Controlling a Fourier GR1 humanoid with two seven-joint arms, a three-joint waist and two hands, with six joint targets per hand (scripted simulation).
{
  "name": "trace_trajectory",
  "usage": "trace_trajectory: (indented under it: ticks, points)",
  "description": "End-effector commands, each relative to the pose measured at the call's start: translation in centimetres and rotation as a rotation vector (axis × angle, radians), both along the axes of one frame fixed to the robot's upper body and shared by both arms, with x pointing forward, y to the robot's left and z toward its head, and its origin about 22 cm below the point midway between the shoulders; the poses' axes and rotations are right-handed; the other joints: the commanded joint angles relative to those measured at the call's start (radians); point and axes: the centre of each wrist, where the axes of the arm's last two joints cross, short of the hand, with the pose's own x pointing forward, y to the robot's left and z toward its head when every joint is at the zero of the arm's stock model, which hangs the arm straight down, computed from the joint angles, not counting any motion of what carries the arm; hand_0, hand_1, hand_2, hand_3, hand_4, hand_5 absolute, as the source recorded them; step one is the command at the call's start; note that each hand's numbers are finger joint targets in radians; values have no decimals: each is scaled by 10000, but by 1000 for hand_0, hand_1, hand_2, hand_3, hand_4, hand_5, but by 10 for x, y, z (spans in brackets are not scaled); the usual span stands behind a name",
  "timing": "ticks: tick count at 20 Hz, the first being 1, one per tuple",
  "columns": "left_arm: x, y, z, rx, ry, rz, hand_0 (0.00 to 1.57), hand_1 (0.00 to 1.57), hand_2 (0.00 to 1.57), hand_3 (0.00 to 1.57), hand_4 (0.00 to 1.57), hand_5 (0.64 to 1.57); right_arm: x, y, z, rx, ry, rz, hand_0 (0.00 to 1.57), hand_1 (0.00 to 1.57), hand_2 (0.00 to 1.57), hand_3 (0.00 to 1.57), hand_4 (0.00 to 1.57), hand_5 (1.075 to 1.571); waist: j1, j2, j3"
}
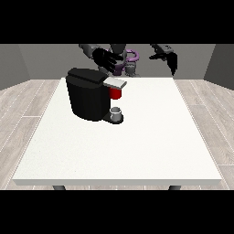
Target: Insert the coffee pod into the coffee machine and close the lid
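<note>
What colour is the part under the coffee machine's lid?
Red, seen in the front view.

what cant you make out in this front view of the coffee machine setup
- Pod slot of the black coffee machine: front view, hidden under its grey lid; only a red part shows below, pod or not unclear.
- Small grey cup on the machine's base: inside too small to see.
- Hand at the view's right: whether it holds anything is too small to tell.
- Far table edge: partly blocked by the machine.
</note>
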Motion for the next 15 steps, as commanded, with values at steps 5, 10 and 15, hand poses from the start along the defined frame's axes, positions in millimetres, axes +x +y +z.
trace_trajectory:
  ticks: [5, 10, 15]
  points:
    - [-5, 11, -11, 98, -149, 187, 0, 0, 0, 0, 0, 1571, -19, 41, -21, 685, -343, 1163, 0, 0, 0, 0, 67, 1571, -573, -417, 1]
    - [-21, -1, -30, -162, 202, 164, 0, 0, 0, 0, 185, 1571, -44, 36, -58, 1709, 133, 1381, 0, 0, 0, 0, 275, 1571, -457, -1146, 3]
    - [-35, 12, -53, -202, 930, 541, 0, 0, 0, 0, 192, 1571, -95, 25, -114, 2876, 1545, 927, 0, 0, 0, 0, 157, 1571, -1480, -2123, 3]
